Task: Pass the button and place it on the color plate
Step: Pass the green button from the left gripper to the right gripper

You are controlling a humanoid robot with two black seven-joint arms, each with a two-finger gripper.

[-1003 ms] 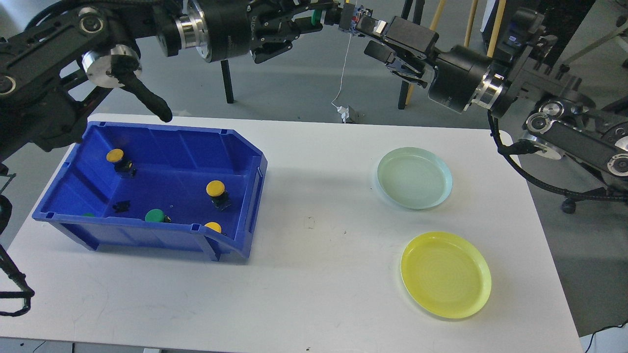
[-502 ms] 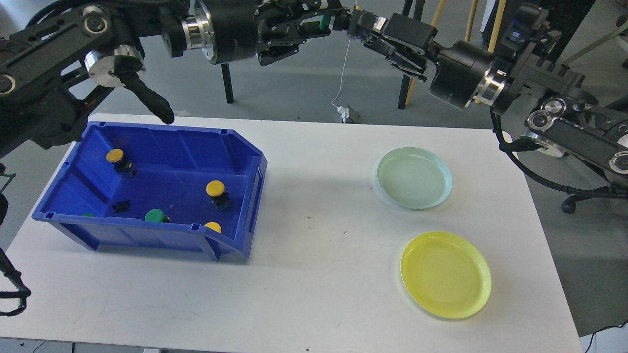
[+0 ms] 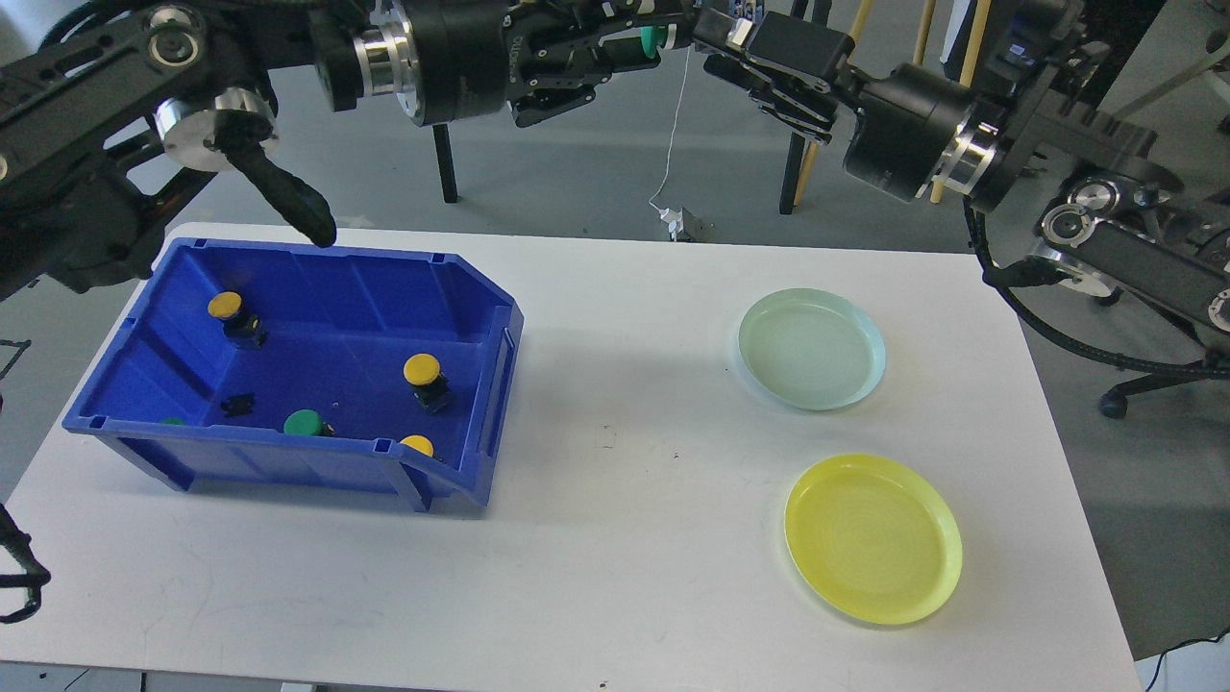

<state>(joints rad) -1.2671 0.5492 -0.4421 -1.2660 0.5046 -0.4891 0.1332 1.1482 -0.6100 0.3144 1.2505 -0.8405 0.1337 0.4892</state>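
High at the far edge, the left gripper (image 3: 642, 40) is clamped on a green button (image 3: 651, 39), held out toward the right gripper (image 3: 716, 29) so it can be passed. How far the right gripper's jaws are parted cannot be told. The green plate (image 3: 812, 349) and yellow plate (image 3: 873, 538) wait, empty, on the right.

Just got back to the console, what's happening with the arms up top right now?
The left gripper holds a green button high above the table, and the right gripper is right next to it, meeting it for the handover. I can't tell whether the right jaws have closed on it. More yellow and green buttons lie in the blue bin. The pale green plate and the yellow plate hold nothing.
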